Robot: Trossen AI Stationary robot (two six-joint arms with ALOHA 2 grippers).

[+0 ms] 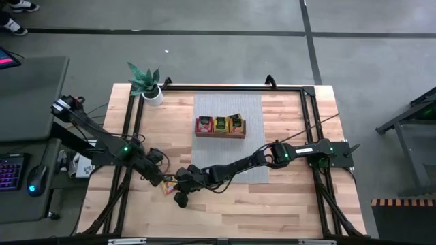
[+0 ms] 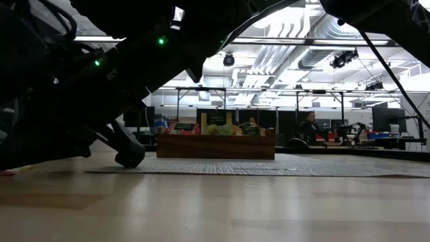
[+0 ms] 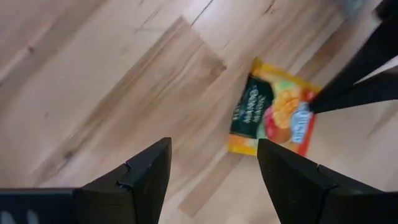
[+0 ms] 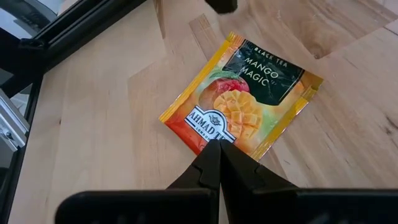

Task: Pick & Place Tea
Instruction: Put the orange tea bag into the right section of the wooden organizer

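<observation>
Both grippers at one tea packet (image 4: 239, 96)
Right gripper (image 4: 217, 152) pinched closed at its six o'clock edge; left gripper (image 3: 214, 165) partly open nearby.

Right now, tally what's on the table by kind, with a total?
Wooden tray with tea packets in its compartments (number unreadable): 1
Loose mango tea packet on the bare wood: 1
Grey mat: 1
Potted plant: 1
Robot tools, left tool open above the packet, right tool shut with its tip at the packet's edge: 2
Total: 6
</observation>
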